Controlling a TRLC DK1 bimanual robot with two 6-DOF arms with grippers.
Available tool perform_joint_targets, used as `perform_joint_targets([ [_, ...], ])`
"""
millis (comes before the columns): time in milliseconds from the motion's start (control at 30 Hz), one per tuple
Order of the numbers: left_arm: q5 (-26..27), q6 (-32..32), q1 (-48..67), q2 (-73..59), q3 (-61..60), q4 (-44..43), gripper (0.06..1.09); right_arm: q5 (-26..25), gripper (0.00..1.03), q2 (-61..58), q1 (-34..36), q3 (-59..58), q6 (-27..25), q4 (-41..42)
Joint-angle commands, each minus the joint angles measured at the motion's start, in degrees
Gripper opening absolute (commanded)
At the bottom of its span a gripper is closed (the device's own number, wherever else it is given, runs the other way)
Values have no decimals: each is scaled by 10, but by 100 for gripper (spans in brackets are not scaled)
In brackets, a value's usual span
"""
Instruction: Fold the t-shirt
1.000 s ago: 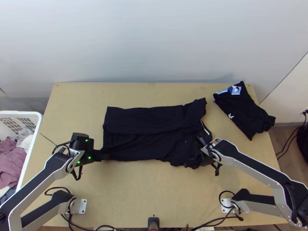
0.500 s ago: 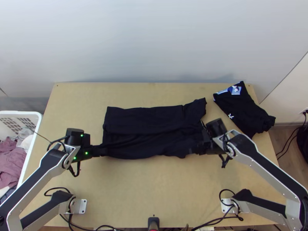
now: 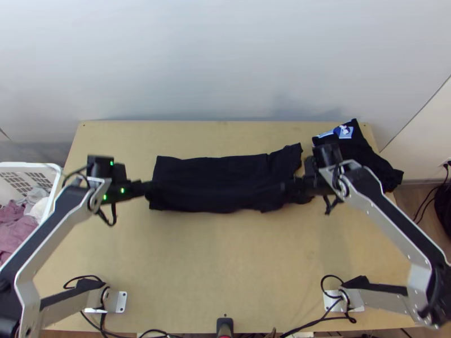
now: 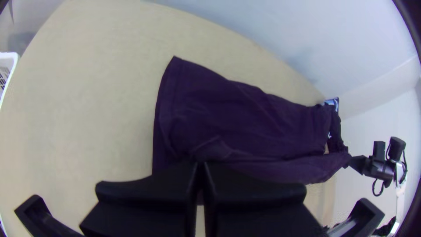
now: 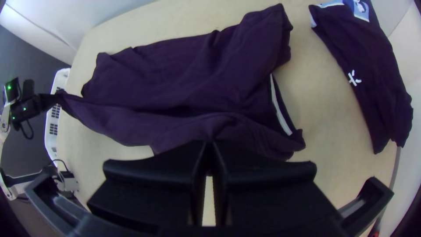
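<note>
Black fabric t-shirt [image 3: 220, 183], part-folded on the light wooden bench [image 3: 225, 265], is pinched at its near edge by left gripper [image 3: 149, 188] and right gripper [image 3: 286, 186]; that edge has been carried farther across, apparently advancing the fold.

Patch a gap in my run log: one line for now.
Left gripper shut on black cloth t-shirt | right gripper shut on its other end | near side lifted | fold unfinished

The left gripper [image 3: 149, 188] and right gripper [image 3: 287, 188] have wide, flat black fingers [image 4: 144, 193]. Just behind each sits a black housing with looped black cables [image 3: 107, 215], the left dotted with green lights [image 3: 122, 190]. Farther back from the fingertips, silver-grey links [image 3: 372, 208] carry black covers [image 3: 49, 217]; pale base plates [image 3: 122, 301] have dark screw spots.
</note>
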State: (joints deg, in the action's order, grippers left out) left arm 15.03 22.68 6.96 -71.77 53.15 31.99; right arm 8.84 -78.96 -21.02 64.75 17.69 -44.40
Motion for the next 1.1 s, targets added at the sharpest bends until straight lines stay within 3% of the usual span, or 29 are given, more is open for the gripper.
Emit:
perform_joint_targets([
  [0, 4, 12, -33, -107, 111, -9, 10, 2, 3, -95, 48, 93, -4, 9],
  [467, -10, 17, -38, -256, 225, -31, 10, 3, 3, -268, 66, 265, 3, 8],
  [1067, -46, 18, -32, -384, 313, -60, 10, 5, 3, -423, 90, 371, 38, 8],
])
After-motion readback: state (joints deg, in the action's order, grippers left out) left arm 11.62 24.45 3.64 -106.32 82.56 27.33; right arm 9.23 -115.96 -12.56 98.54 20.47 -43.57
